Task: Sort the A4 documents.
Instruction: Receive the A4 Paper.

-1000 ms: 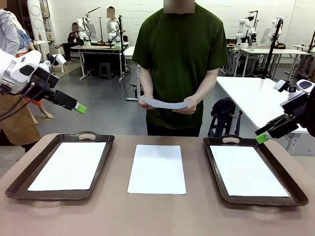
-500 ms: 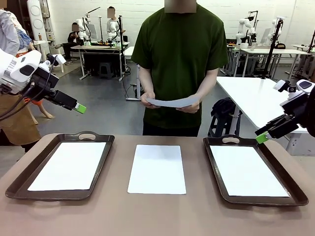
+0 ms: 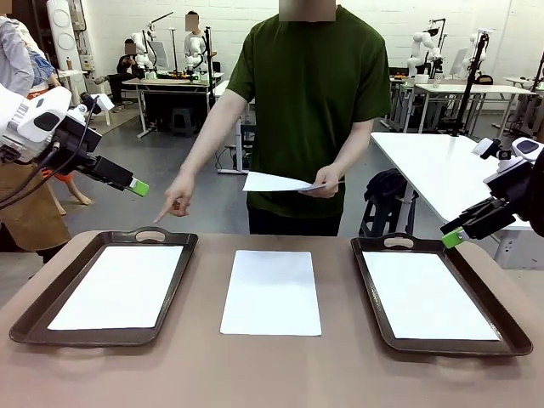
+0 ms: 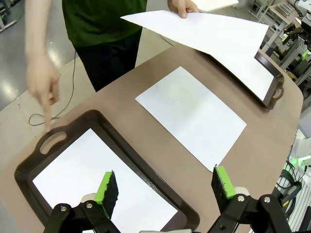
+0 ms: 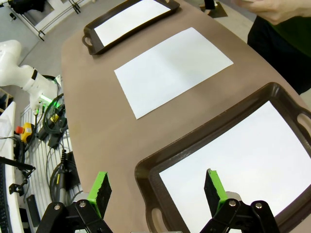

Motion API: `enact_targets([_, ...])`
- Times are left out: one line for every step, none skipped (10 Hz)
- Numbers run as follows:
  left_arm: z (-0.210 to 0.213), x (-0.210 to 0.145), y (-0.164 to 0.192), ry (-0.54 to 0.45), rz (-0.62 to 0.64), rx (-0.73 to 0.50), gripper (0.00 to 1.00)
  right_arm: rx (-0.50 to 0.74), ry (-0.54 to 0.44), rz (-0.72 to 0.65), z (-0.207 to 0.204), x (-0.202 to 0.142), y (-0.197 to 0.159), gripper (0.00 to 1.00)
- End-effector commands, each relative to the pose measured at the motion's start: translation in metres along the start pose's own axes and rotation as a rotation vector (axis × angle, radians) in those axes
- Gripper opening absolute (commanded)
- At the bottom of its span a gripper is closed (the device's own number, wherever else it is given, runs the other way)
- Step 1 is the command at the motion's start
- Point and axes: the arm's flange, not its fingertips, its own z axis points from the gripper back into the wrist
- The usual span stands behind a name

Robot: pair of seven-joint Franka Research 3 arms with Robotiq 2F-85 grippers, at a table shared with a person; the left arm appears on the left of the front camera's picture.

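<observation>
Far left, raised off the table [image 3: 272, 374]: left gripper [image 3: 138, 186], spread wide, empty. Nearer, left tray [image 3: 34, 316] holding left-tray sheet [image 3: 119, 285]; pointing hand [image 3: 177, 197] aimed there. Centre, flat on bare brown tabletop: loose A4 sheet [image 3: 272, 291], long axis near-to-far, below and right of that gripper, probably its pick. Above, held sheet [image 3: 276, 182] in the person's other hand [image 3: 327, 180]. Then right tray [image 3: 510, 336], likewise filled; right gripper [image 3: 451, 239] spread, empty. Busy lab behind.
</observation>
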Motion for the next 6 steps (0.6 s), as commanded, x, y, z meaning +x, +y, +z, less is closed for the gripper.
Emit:
enact_targets([0.0007, -0.0016, 0.0018, -0.001, -0.008, -0.002, 1.0, 0.0, 0.004, 0.01, -0.0016, -0.001, 0.0005, 1.0])
enact_targets([0.0007, -0.0016, 0.0018, -0.001, -0.008, -0.002, 1.0, 0.0, 0.004, 0.01, -0.0016, -0.001, 0.0005, 1.0])
enact_targets([0.0007, -0.0016, 0.0018, -0.001, -0.008, -0.002, 1.0, 0.0, 0.004, 0.01, -0.0016, -0.001, 0.0005, 1.0])
enact_targets([0.0007, -0.0016, 0.0018, -0.001, -0.008, -0.002, 1.0, 0.0, 0.004, 0.01, -0.0016, -0.001, 0.0005, 1.0])
enact_targets([0.0007, -0.0016, 0.0018, -0.001, -0.008, -0.002, 1.0, 0.0, 0.004, 0.01, -0.0016, -0.001, 0.0005, 1.0])
enact_targets([0.0007, -0.0016, 0.0018, -0.001, -0.008, -0.002, 1.0, 0.0, 0.004, 0.01, -0.0016, -0.001, 0.0005, 1.0])
